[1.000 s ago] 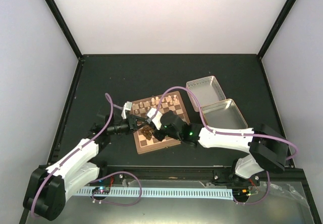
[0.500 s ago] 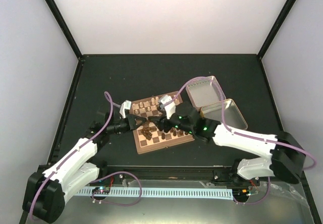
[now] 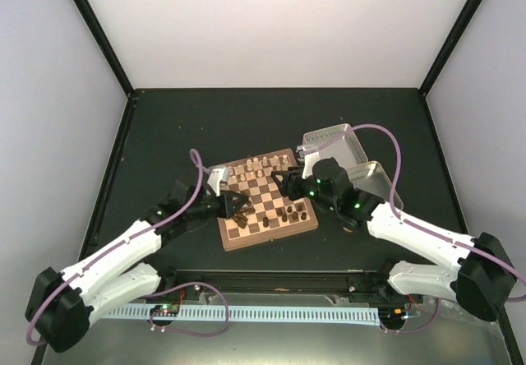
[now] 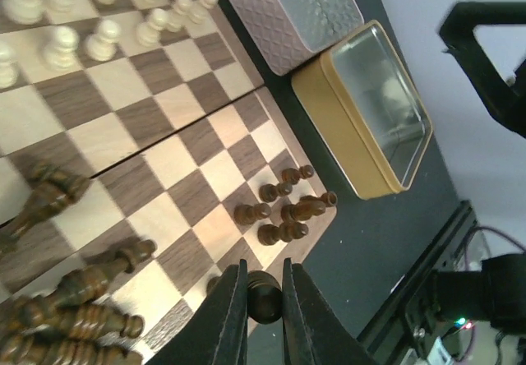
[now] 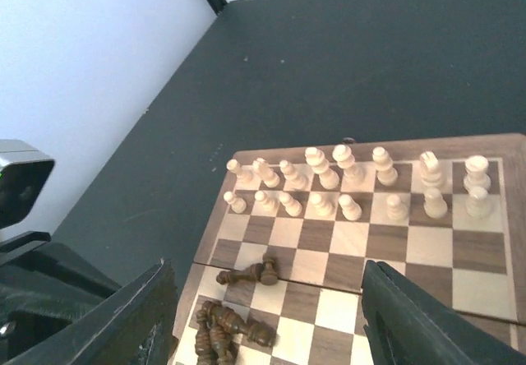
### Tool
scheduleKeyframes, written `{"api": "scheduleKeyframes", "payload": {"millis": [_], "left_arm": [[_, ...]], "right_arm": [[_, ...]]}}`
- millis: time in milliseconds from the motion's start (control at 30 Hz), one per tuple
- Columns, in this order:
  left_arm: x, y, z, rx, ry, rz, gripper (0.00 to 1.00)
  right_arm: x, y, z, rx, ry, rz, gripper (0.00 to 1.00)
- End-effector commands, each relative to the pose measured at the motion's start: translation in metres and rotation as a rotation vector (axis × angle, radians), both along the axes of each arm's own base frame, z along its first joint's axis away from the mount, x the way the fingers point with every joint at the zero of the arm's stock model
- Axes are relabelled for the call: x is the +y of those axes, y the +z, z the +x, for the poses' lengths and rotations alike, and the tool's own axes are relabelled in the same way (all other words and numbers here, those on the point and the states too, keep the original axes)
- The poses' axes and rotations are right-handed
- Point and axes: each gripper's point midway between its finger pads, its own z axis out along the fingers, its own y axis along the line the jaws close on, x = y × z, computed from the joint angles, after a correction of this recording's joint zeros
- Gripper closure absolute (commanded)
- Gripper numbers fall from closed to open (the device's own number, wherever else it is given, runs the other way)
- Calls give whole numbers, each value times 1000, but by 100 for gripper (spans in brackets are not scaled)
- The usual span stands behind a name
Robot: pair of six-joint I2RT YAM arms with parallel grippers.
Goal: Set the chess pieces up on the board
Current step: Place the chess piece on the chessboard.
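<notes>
The small square wooden chessboard (image 3: 265,197) with chequered squares lies mid-way across the black worktop (image 3: 205,127), a little toward its near edge. Pale cream wooden chessmen (image 5: 353,176) stand in two rows along the board's far side. Dark brown chessmen (image 4: 62,324) lie heaped at its near-left corner, and a few stand at the near-right corner. The left gripper (image 4: 263,301) pinches one dark brown piece (image 4: 263,291) over the board's near part. The right gripper (image 5: 267,273) hangs spread wide over the board's right side.

Matte black tabletop (image 3: 205,118), plain white walls (image 3: 279,28) (black corner struts (image 3: 95,32)), even light
</notes>
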Motion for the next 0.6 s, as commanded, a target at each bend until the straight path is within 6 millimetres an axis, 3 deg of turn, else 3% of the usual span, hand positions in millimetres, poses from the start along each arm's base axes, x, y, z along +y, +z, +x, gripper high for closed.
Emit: {"api": "scheduleKeyframes", "payload": {"millis": [0,100,367,567], "left_arm": [[-16,7,12,-136,2,167,93],[-37,2,12,-177,-52,257,93],[-68,-20,23,-192,-107,439,93],[-77,-53,24,-136,-158,519,93]], "right_arm": [[-18,-5,5,28,-100,1,38],[-25,-10,5,33,-127,-12,38],[-40,-16,7,42,-173,-9,37],[-45,-20,8,43,-183,-22,37]]}}
